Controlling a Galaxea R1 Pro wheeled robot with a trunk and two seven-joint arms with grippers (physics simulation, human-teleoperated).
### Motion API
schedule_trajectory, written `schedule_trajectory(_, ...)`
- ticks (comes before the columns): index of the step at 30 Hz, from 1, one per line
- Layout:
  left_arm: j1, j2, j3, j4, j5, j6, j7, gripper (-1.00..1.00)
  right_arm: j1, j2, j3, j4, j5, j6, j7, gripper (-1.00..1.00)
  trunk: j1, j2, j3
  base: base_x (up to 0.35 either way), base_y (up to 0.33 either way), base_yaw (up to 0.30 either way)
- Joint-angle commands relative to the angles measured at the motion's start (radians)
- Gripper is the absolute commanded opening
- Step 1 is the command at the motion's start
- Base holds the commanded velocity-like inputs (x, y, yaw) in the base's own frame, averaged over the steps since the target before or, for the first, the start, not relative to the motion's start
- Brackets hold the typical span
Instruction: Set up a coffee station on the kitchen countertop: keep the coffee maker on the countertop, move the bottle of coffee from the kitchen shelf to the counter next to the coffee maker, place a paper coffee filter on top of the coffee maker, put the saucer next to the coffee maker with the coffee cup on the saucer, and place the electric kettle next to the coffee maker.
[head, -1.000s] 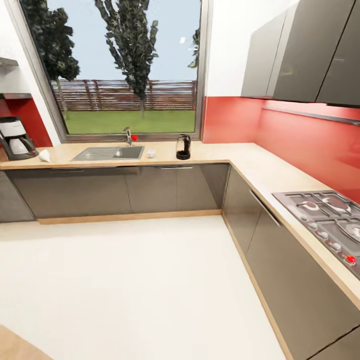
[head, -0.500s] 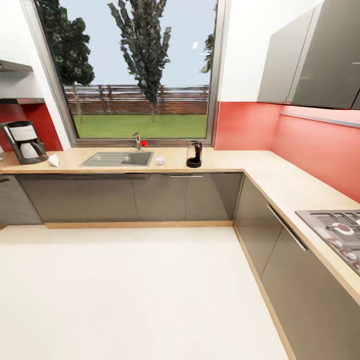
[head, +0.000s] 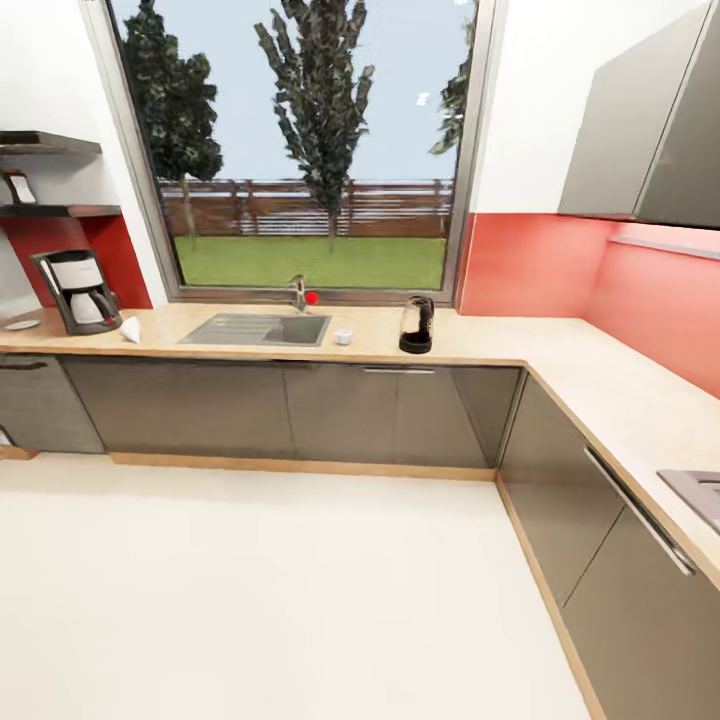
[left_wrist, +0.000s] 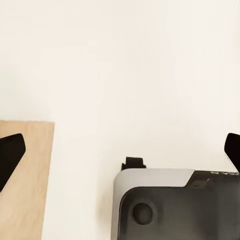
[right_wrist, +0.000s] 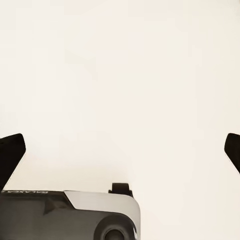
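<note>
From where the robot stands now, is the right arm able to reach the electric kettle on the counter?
Probably not yet. The electric kettle stands on the far countertop right of the sink, with open floor between it and the robot. The right claw hangs open over the floor, so the base likely must drive closer first.

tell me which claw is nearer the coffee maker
Left, probably. The coffee maker stands far off at the head view's left, the left arm's side. Both the left claw and the right claw hang open over the white floor, nowhere near it.
</note>
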Motion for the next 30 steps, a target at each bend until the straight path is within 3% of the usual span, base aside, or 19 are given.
schedule_trajectory(1, -0.001, 0.0, 0.002, 0.001, 0.003, -0.004, 0.0, 1.0, 0.0, 0.0, 0.001, -0.001, 0.001, -0.002, 0.0, 1.0, 0.001, -0.001, 0.0, 0.34, 0.0, 0.154)
schedule_trajectory(30, -0.001, 0.0, 0.001, 0.002, 0.002, -0.008, -0.001, 1.0, 0.0, 0.0, 0.001, -0.001, 0.001, -0.002, 0.0, 1.0, 0.001, -0.001, 0.036, 0.339, 0.0, 0.177)
